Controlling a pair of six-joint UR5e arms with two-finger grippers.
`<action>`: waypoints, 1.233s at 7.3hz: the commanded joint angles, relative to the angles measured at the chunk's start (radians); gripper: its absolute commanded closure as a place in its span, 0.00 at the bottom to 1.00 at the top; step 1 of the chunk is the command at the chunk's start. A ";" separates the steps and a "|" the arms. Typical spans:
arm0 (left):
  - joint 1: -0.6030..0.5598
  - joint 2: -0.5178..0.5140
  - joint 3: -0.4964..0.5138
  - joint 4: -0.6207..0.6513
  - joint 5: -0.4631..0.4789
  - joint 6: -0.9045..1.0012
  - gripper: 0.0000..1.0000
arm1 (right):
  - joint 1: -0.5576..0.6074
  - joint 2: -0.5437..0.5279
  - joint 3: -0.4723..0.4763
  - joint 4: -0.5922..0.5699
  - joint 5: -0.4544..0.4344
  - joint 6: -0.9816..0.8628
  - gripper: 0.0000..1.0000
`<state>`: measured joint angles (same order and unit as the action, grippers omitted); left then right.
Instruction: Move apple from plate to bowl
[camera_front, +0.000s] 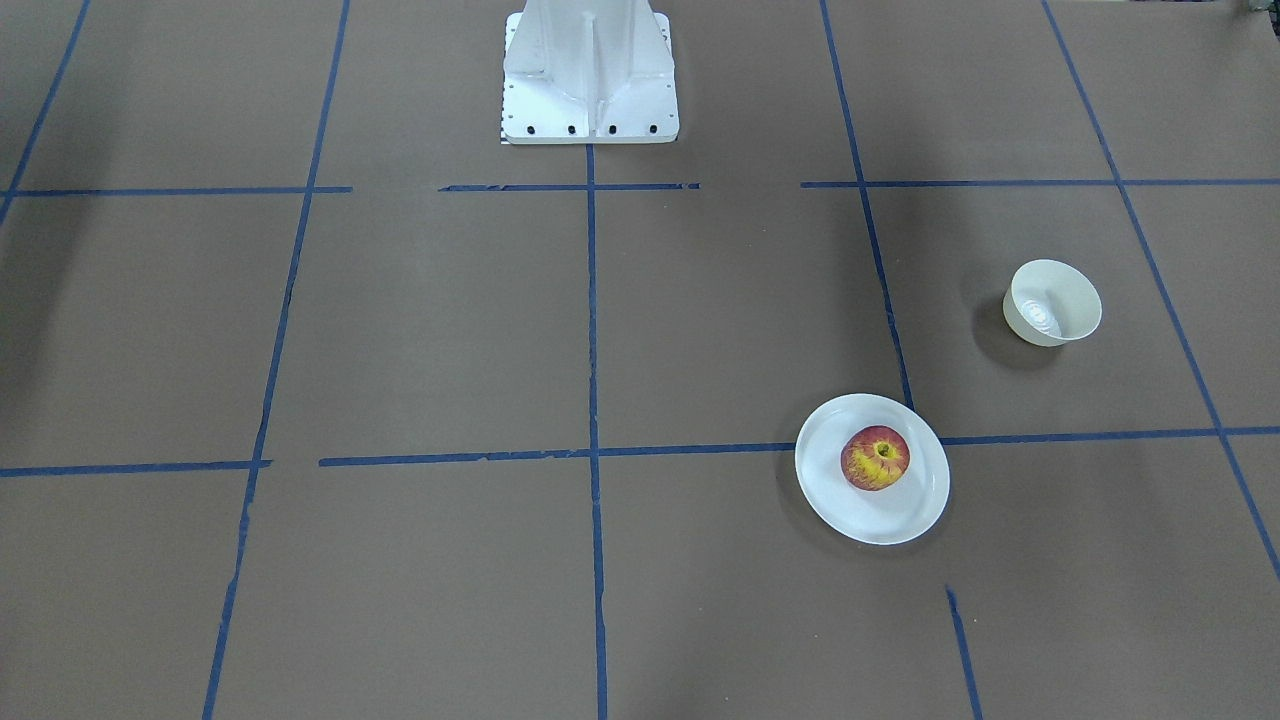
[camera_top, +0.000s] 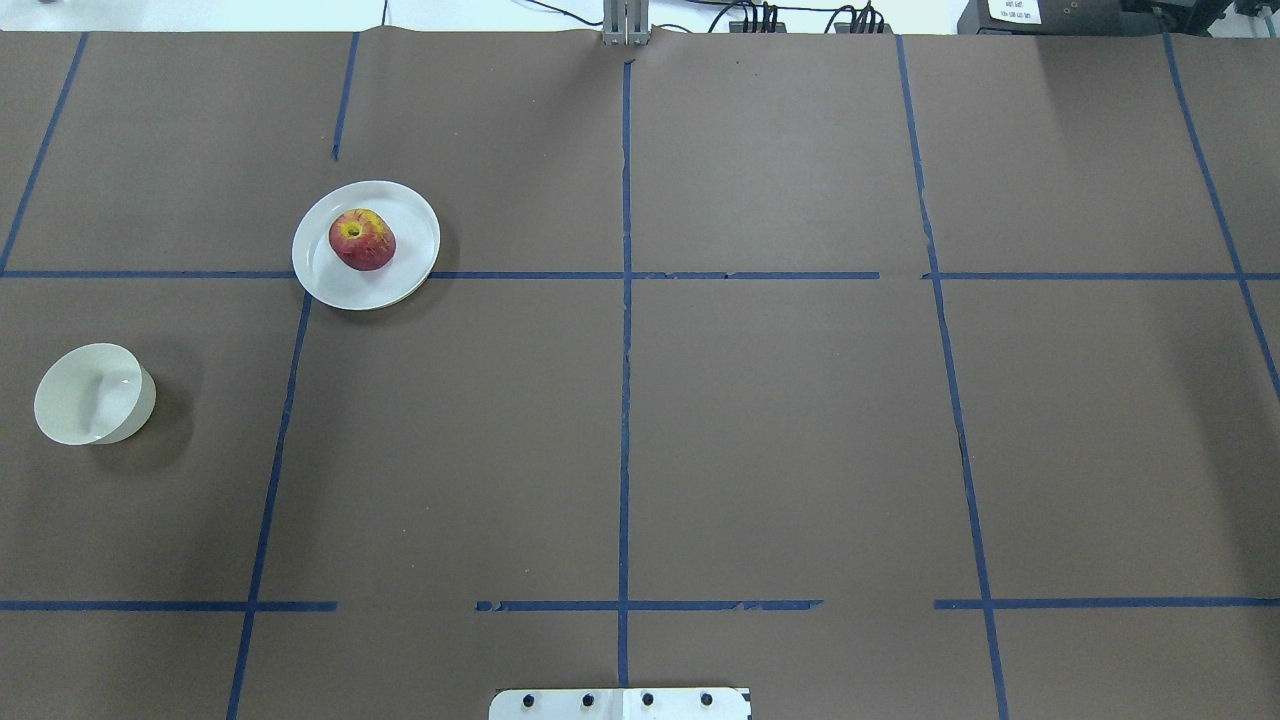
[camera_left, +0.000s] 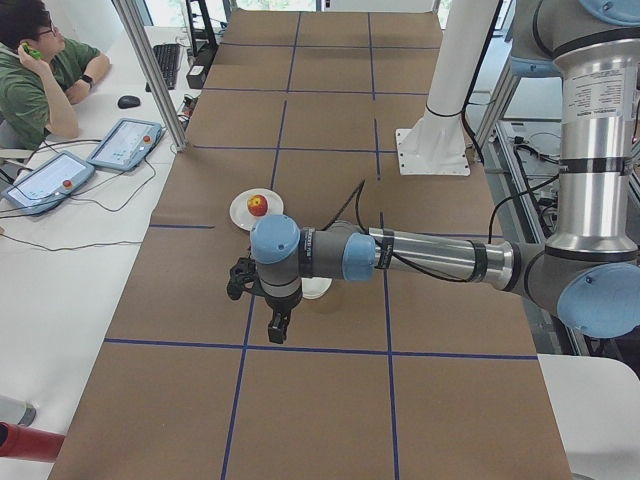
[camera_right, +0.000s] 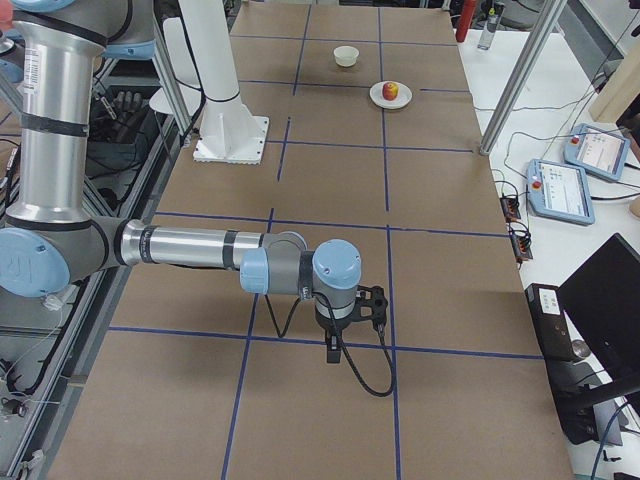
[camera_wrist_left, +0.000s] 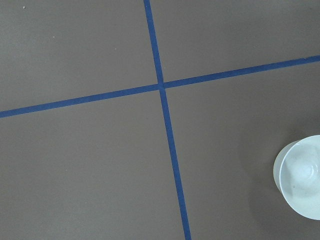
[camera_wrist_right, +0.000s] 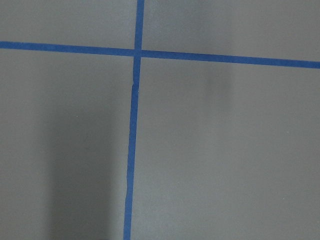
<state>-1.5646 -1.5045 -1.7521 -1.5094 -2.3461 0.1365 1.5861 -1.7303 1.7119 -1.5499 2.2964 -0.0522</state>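
The red and yellow apple (camera_front: 876, 458) (camera_top: 361, 239) sits on the white plate (camera_front: 830, 490) (camera_top: 330, 280). The cream bowl (camera_front: 1052, 302) (camera_top: 90, 394) stands empty and apart from the plate, and shows at the right edge of the left wrist view (camera_wrist_left: 300, 177). My left gripper (camera_left: 277, 325) hangs above the table near the bowl (camera_left: 318, 288), which the arm partly hides. My right gripper (camera_right: 333, 350) hangs over the table's far other end. Both grippers show only in the side views, so I cannot tell whether they are open or shut.
The robot's white base (camera_front: 590, 70) (camera_top: 620, 703) stands at the table's middle edge. Blue tape lines grid the brown table (camera_top: 780, 420). An operator (camera_left: 35, 70) sits at a side desk with teach pendants (camera_left: 125, 143).
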 joint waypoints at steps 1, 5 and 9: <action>0.000 0.000 0.011 0.003 0.001 -0.003 0.00 | 0.000 0.000 0.000 0.001 0.000 0.000 0.00; 0.008 -0.029 -0.003 -0.062 -0.004 -0.018 0.00 | 0.000 0.000 0.000 -0.001 0.000 0.000 0.00; 0.356 -0.411 0.034 -0.072 0.083 -0.508 0.00 | 0.000 0.000 0.000 0.001 0.000 0.000 0.00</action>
<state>-1.3619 -1.7911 -1.7368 -1.5804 -2.3174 -0.2063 1.5861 -1.7303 1.7119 -1.5501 2.2964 -0.0522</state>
